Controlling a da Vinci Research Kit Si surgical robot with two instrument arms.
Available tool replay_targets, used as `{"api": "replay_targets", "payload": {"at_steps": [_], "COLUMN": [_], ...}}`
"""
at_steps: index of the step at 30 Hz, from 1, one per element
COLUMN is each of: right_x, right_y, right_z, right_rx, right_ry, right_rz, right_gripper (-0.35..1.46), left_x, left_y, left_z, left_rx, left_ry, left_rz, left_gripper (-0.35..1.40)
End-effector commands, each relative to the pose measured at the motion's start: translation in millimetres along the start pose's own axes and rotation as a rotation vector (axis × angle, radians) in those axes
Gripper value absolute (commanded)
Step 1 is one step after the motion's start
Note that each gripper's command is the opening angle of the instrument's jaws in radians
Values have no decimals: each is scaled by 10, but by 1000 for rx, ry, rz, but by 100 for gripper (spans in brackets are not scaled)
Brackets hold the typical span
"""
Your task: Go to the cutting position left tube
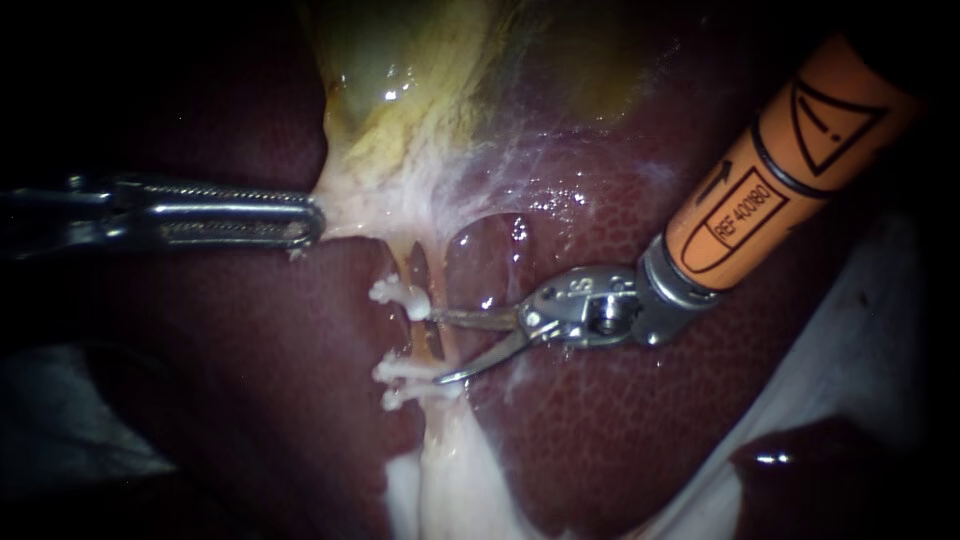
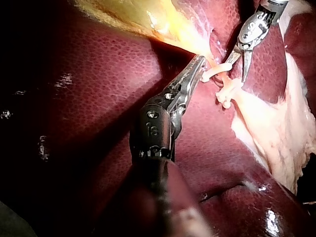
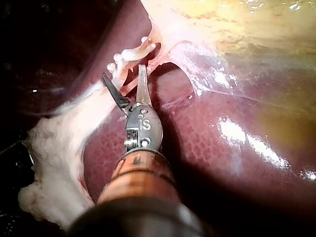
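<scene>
Jaws open, right instrument (image 1: 436, 348) seemingly straddling tube (image 1: 431, 342).

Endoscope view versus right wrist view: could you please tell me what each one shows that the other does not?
Endoscope only: the left instrument gripping the gallbladder, and white cloth. Right wrist only: the pale tissue's ragged end. Both: the right instrument, the white clips and the liver.
</scene>
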Motion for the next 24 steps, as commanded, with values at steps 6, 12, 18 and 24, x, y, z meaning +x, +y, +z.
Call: {"api": "replay_targets", "payload": {"at_steps": [6,12,18,24], "right_x": [5,5,12,21], "right_y": [5,5,8,10], "right_z": [12,22,40,56], "right_rx": [31,122,109,67], "right_ry": [27,82,111,138], "right_rz": [4,-11,-23,-11], "right_gripper": [114,113,111,111], "left_x": [0,0,1,1], "left_y": [0,1,1,2], "left_z": [0,0,2,2], "left_rx": [1,1,2,2], "left_ry": [0,0,0,0], "left_rz": [0,6,5,5], "left_gripper": [-35,-35,-35,-35]}}
